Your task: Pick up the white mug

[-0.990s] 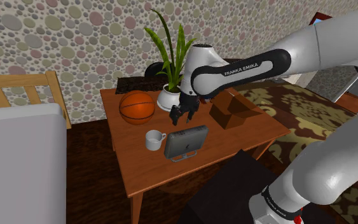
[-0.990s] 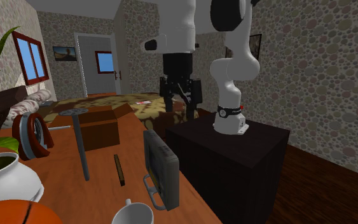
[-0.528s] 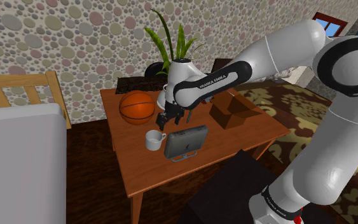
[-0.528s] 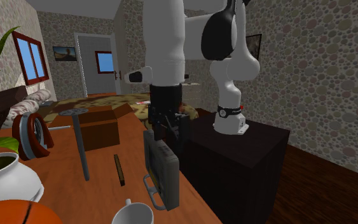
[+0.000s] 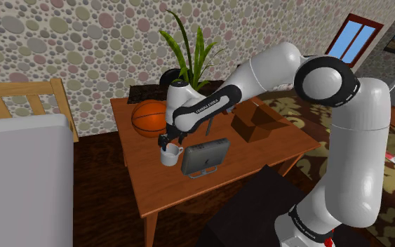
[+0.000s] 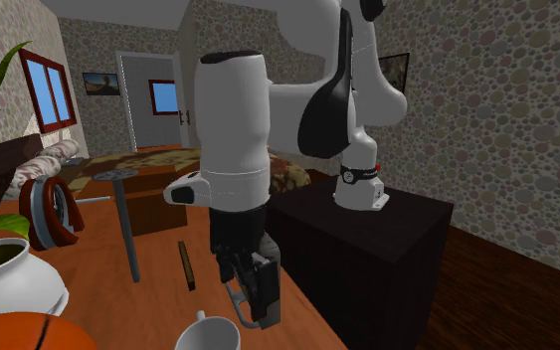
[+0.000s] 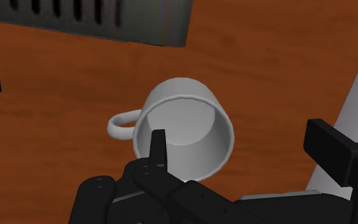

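Observation:
The white mug (image 5: 168, 155) stands upright on the wooden table (image 5: 161, 189), its handle toward the grey device (image 5: 205, 156). My black gripper (image 5: 165, 144) hangs just above the mug, open. In the wrist view one finger (image 7: 158, 147) hovers over the mug (image 7: 184, 127) opening, close to the rim, and the other finger (image 7: 329, 147) stands well outside the wall away from the handle. The gripper (image 7: 241, 143) holds nothing. In the second exterior view the gripper (image 6: 252, 288) hangs over the mug (image 6: 208, 334), in front of the grey device (image 6: 266, 298).
A basketball (image 5: 151, 117) and a potted plant (image 5: 186, 105) stand behind the mug, and a brown box (image 5: 256, 125) sits further along the table. A thin brown stick (image 6: 186, 265) and a grey post (image 6: 126, 227) are also on the table. A bed (image 5: 20, 182) flanks it.
The arm swung from beside the brown box toward the shoulder view's left and dropped, bringing the open gripper down over the mug. The mug has not moved.

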